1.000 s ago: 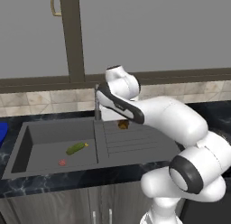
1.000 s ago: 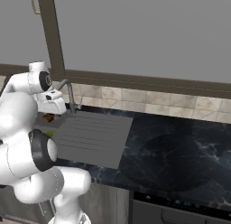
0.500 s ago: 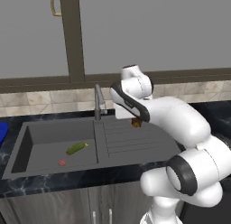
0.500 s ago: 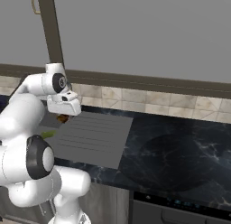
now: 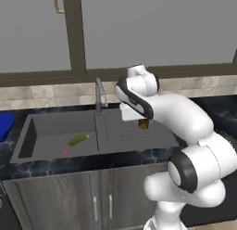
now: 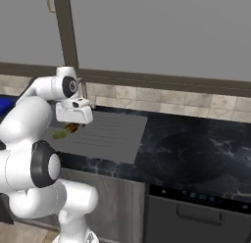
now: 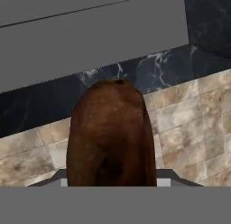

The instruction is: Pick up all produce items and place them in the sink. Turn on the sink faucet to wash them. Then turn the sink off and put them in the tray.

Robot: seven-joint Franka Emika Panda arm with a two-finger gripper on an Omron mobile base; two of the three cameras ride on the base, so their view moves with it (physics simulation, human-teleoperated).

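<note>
Here the sink (image 5: 55, 127) already holds the green vegetable (image 5: 79, 139), lying on the basin floor. The blue tray (image 5: 4, 126) sits at the worktop's far left edge. The pincer (image 5: 143, 124), closed on the brown-orange oblong (image 7: 110, 135), hangs in front of the worktop; depositing, washing at the faucet (image 5: 99, 94) and traying apparently remain.

Flat, even rendered light, moderately bright, no visible source. Shadows faint: soft dark patch under arm on drainboard (image 5: 134, 131). No glare on black marble counter (image 6: 196, 154), only pale veining. Base views soft, slightly blurred, edges jagged. Hand view coarse: brown-orange oblong (image 7: 110, 135) close to lens, smeared texture, dark mottling low down. No edge distortion noticeable.
</note>
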